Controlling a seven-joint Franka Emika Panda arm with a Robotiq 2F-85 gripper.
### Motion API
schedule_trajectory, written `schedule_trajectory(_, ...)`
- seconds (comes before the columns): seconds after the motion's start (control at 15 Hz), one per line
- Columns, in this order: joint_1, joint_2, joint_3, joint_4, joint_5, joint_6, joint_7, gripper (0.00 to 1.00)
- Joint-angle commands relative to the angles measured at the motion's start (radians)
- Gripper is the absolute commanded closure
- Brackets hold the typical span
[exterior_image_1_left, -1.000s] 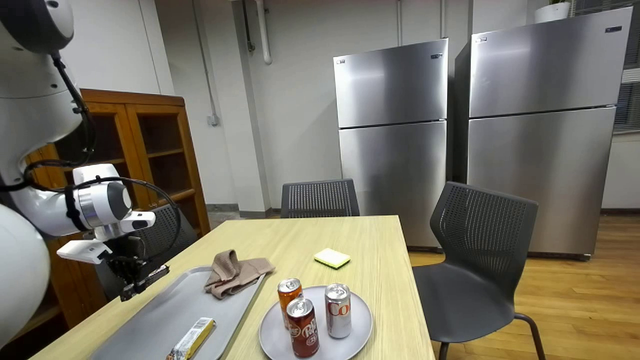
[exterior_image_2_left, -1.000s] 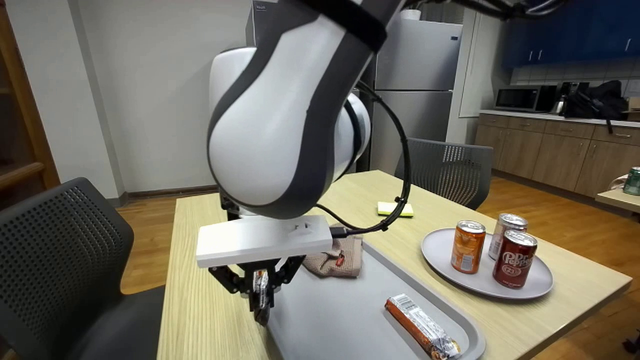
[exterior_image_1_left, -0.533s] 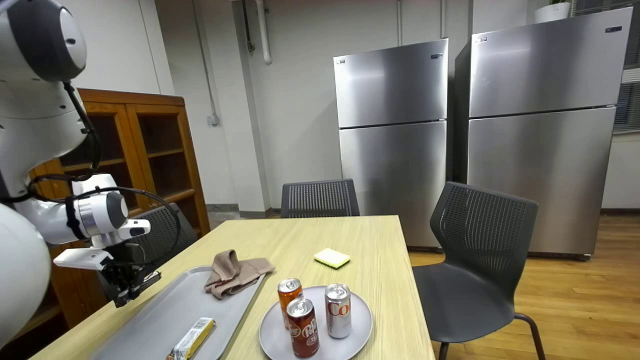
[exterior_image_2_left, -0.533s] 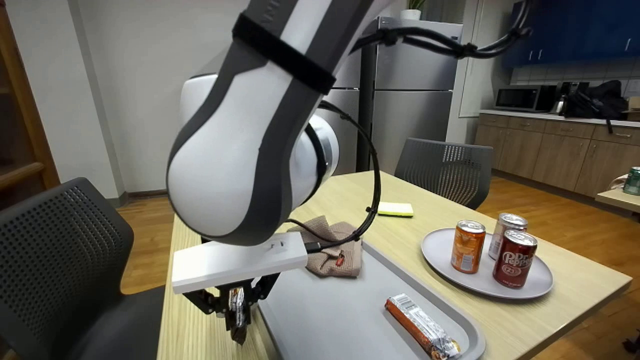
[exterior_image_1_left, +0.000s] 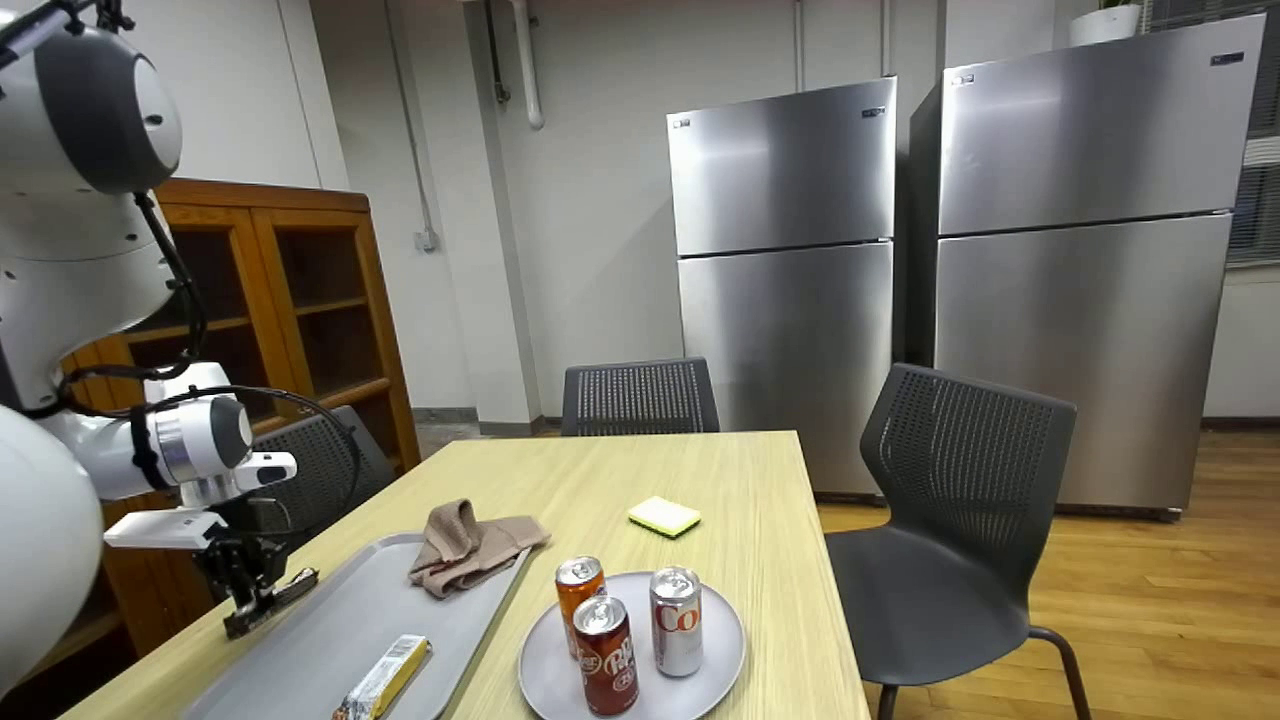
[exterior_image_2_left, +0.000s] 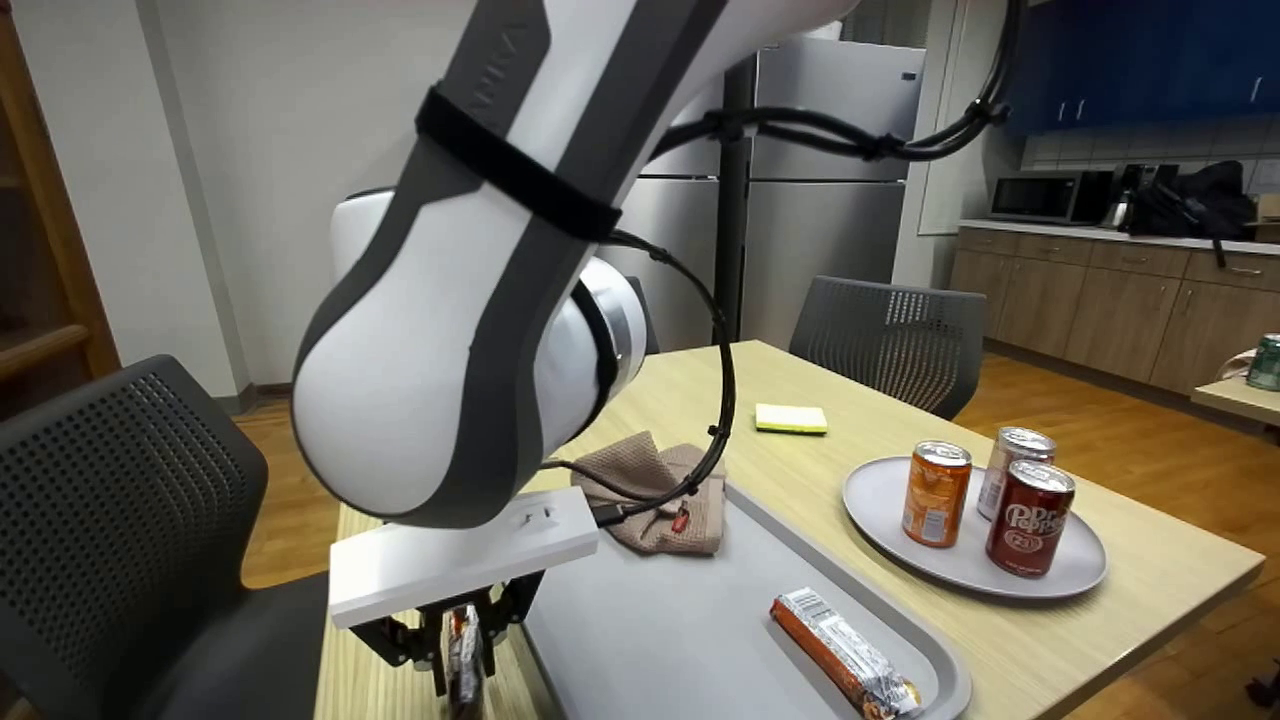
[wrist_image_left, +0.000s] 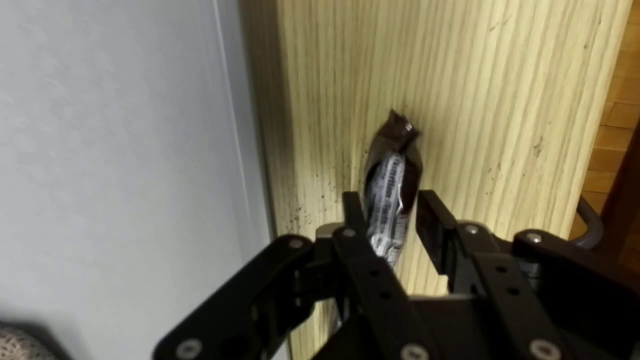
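Wrapped bar (wrist_image_left: 392, 185), one, between the slightly spread fingers of the gripper (wrist_image_left: 389, 200).
We note fingers straddling its narrow width, likely for easy grasp; placed over the table (wrist_image_left: 475, 125), beside the tray (wrist_image_left: 125, 175). Whether it rests there, we cannot tell.

The red can (exterior_image_2_left: 1030, 520) reads "Dr Pepper" and "23", the silver can (exterior_image_1_left: 677, 628) shows "CO", and the arm (exterior_image_2_left: 480, 270) bears the letters "NKA". Print on the brown bar (wrist_image_left: 390, 195), orange can (exterior_image_2_left: 936, 495) and fridge badges (exterior_image_1_left: 873, 112) is illegible.
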Motion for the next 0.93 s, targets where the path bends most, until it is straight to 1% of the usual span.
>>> schedule_trajectory(0.0, 0.01, -0.016, -0.005, 0.024, 0.024, -0.058, -0.035, 0.35)
schedule_trajectory(0.2, 0.004, -0.028, -0.001, 0.021, 0.036, -0.064, -0.027, 0.12)
schedule_trajectory(0.27, 0.001, -0.041, 0.001, 0.013, 0.041, -0.072, -0.028, 0.05)
schedule_trajectory(0.33, -0.001, -0.055, -0.001, 0.004, 0.044, -0.078, -0.027, 0.0)
schedule_trajectory(0.87, -0.024, -0.154, -0.028, -0.069, 0.031, -0.149, -0.007, 0.0)
